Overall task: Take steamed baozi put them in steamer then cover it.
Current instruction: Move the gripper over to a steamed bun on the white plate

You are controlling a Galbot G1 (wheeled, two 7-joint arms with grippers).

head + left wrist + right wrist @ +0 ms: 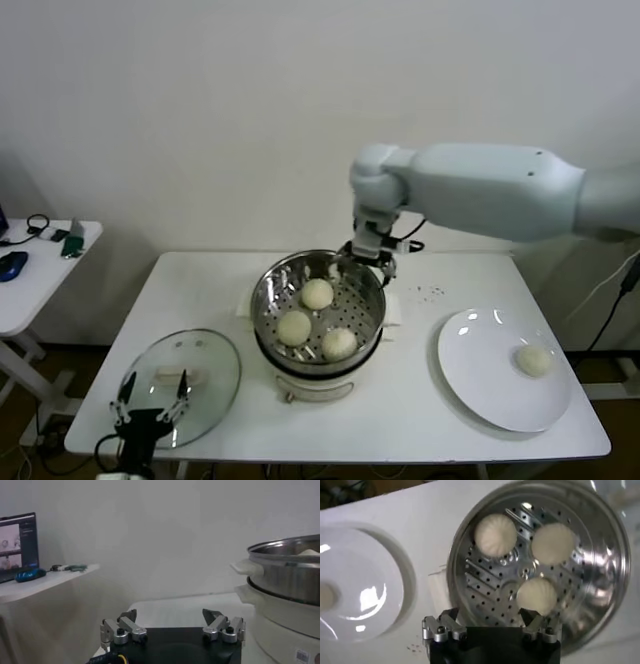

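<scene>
The steel steamer (pixel 275 283) stands mid-table on its white base and holds three cream baozi (pixel 317 293) on the perforated tray. A fourth baozi (pixel 533 360) lies on the white plate (pixel 480 375) at the right. My right gripper (pixel 369 256) is open and empty, hovering above the steamer's far rim. In the right wrist view the gripper (pixel 490 616) hangs over the tray (pixel 485 582) with the baozi (pixel 495 534) below. My left gripper (pixel 150 408) is open and empty, low at the front left by the glass lid (pixel 205 372). In the left wrist view the gripper (pixel 170 616) faces the back wall.
A small side table (pixel 40 265) with a mouse and cables stands at far left. A laptop screen (pixel 19 540) shows in the left wrist view. Small dark specks (pixel 432 292) lie on the table behind the plate.
</scene>
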